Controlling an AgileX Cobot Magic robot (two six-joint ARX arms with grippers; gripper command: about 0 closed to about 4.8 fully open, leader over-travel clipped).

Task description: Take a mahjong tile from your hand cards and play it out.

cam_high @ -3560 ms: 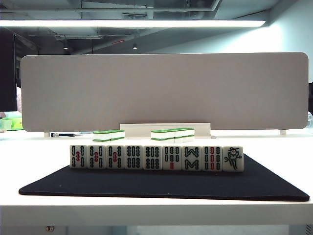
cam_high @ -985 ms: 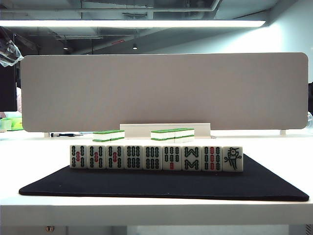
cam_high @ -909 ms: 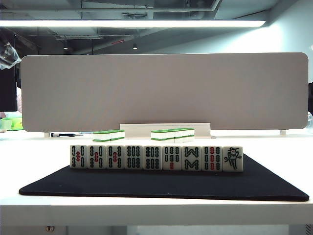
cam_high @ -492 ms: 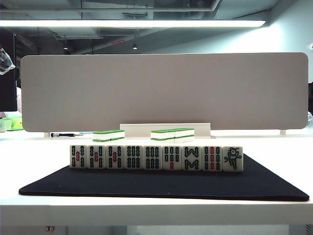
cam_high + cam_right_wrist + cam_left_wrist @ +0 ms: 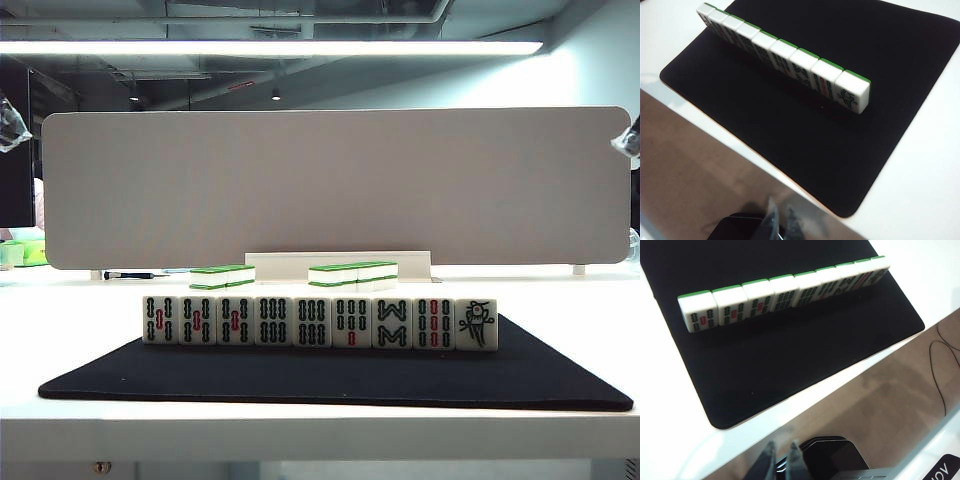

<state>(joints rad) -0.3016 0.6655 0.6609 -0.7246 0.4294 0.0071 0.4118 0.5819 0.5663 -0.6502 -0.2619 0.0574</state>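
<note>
The mahjong tile (image 5: 476,325) stands at the right end of the hand cards (image 5: 319,322) on the black mat (image 5: 300,378). Left gripper (image 5: 781,458) looks nearly closed, apparently empty; right gripper (image 5: 780,220) is closed, both hovering off the near edge.

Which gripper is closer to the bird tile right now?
Right. The right gripper hangs off the mat's corner near the bird tile; the left gripper is beyond the row's opposite end.

- The hand cards (image 5: 319,322) are showing white faces with green, red and black bamboo marks.
- The mahjong tile (image 5: 476,324) is showing a dark green bird.
- The mat (image 5: 300,375) under the hand cards is showing black.
</note>
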